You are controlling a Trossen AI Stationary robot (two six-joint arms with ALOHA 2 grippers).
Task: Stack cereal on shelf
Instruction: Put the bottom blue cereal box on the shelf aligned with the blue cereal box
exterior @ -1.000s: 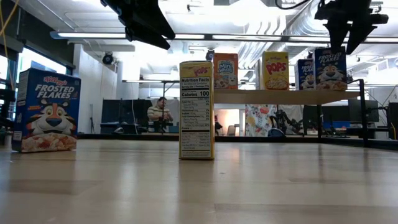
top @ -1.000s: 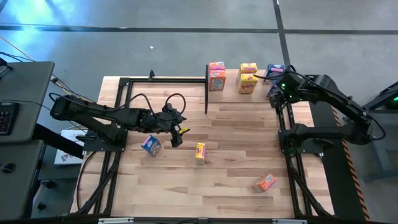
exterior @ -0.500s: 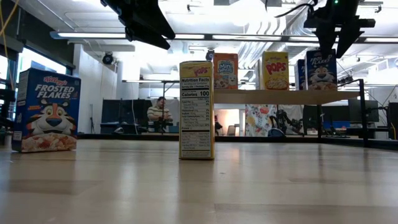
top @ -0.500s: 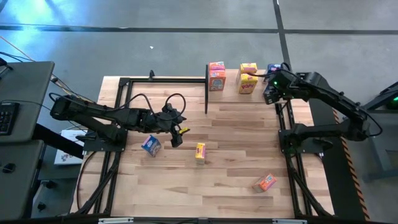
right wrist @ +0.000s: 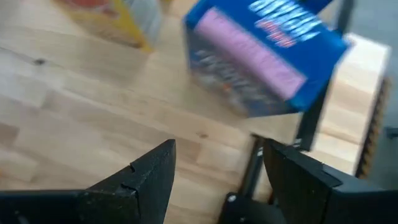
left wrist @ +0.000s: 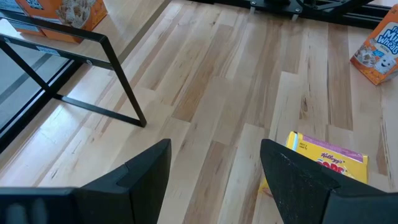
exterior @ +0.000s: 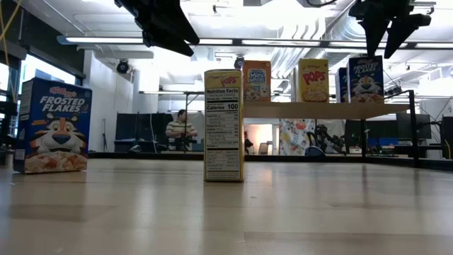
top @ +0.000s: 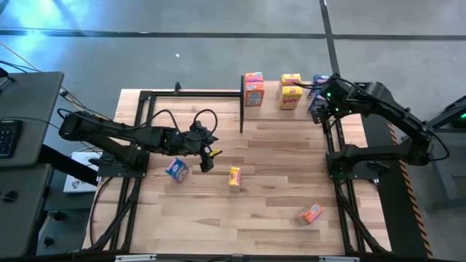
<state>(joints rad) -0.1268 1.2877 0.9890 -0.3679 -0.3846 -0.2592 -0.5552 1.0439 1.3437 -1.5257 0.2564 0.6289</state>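
Pale plank bench (top: 277,156) carries a small light-wood shelf (top: 271,92) holding orange, yellow and blue cereal boxes (top: 254,89). I see three boxes (top: 234,178) off the shelf, unplaced. Right fingers (right wrist: 214,180) hang released, empty, beside the shelf; left fingers (left wrist: 214,180) released, well short of it.

The tabletop (top: 277,160) is pale wood in long planks, framed by black metal rails (top: 193,92). On the light-wood shelf (exterior: 311,110) stand two orange boxes (exterior: 256,80), two yellow boxes (exterior: 313,80) with red lettering, and two blue boxes (exterior: 365,78). Toward the tabletop's left sits a blue box (top: 177,169) bearing an orange tiger, and near the middle a yellow box (top: 234,177); an orange-pink box (top: 311,213) lies toward the near right corner. Both arms' fingers (left wrist: 292,180) (right wrist: 298,180) are matte black.
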